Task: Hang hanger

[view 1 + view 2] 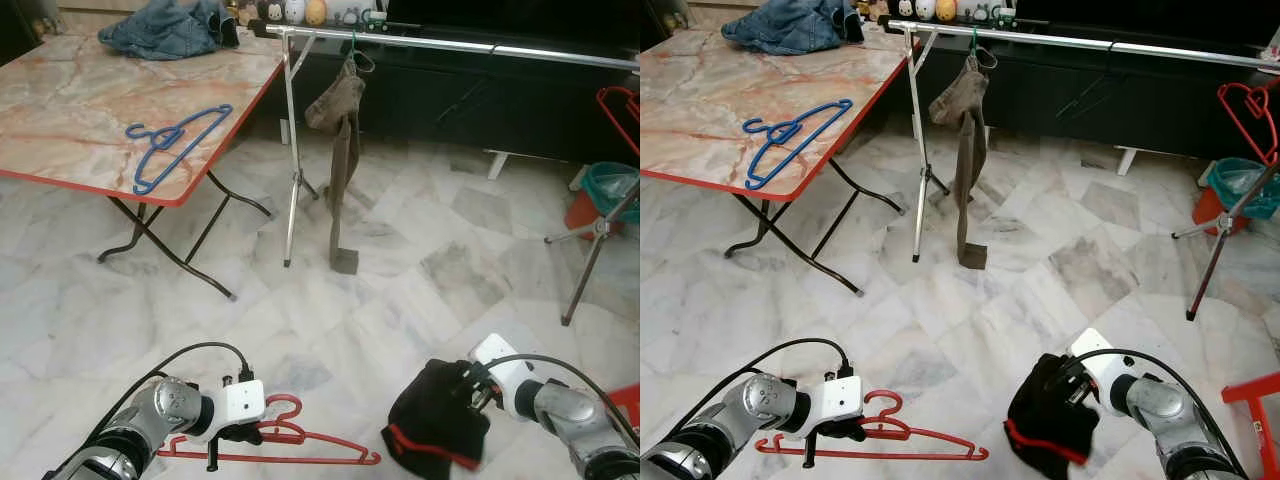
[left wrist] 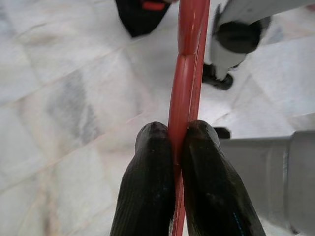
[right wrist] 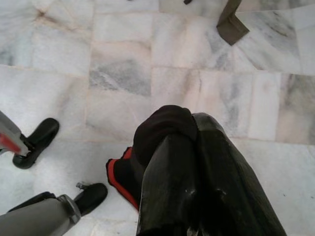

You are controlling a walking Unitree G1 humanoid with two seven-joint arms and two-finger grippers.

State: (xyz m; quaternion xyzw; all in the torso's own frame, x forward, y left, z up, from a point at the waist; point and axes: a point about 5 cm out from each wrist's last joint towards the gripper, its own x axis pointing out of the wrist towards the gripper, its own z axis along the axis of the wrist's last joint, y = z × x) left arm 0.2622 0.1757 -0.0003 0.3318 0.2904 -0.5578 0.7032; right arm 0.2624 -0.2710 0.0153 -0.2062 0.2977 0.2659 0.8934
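We are standing on the marble floor (image 1: 420, 280) well short of the clothes rail (image 1: 450, 42), carrying both things low in front of us. Our left hand (image 1: 238, 432) is closed on the red hanger (image 1: 290, 445); in the left wrist view its two fingers (image 2: 147, 187) pinch the red bar between them, gripping near the neck just below the hook, with the long bar reaching out toward our right side. Our right hand (image 1: 470, 390) is closed on a black garment with red trim (image 1: 435, 425), which hangs bunched from the fingers (image 3: 172, 177).

By our judgement the step in hand is the carry: the hanger is picked up but not yet on the rail, and the garment does not look to be threaded on it, the two being held apart. The rail runs across the far side of the room, from the far right corner of the worktop (image 1: 90, 120) toward the right, and a brown garment (image 1: 340, 150) already hangs from it close to its left stand (image 1: 292, 160). A blue hanger (image 1: 175, 140) lies near the worktop's right edge, and denim clothes (image 1: 165, 28) are heaped at its far edge.

Next we would need to walk closer, lift the left arm, and turn the hook over a bare stretch of rail to the right of the brown garment.
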